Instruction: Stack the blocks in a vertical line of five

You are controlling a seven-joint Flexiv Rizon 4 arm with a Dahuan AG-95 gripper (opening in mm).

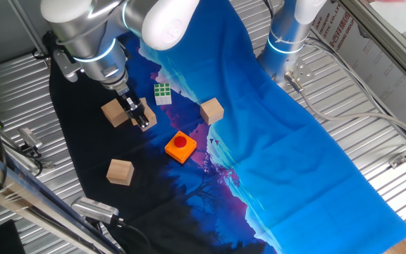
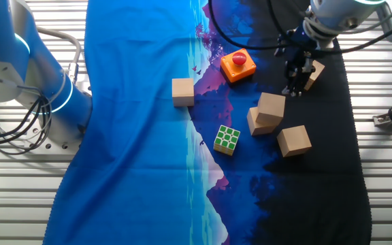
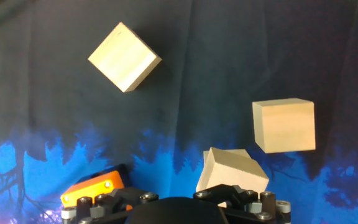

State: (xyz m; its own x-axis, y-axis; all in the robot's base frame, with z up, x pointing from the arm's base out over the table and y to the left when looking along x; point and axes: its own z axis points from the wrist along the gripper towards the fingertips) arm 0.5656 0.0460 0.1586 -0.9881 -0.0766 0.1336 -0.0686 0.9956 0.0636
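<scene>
Wooden blocks lie scattered on the cloth; one stack of two (tilted) stands near its dark edge. Gripper hovers beside another block; fingers are wide open. Judged step: acquiring. Next: centre, descend, clamp.

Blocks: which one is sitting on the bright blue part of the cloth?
The block lying all alone, to the left of the orange button. It rests on the light blue of the cloth; the rest are on the dark part.

Bright even light, soft shadows, sharp
</scene>
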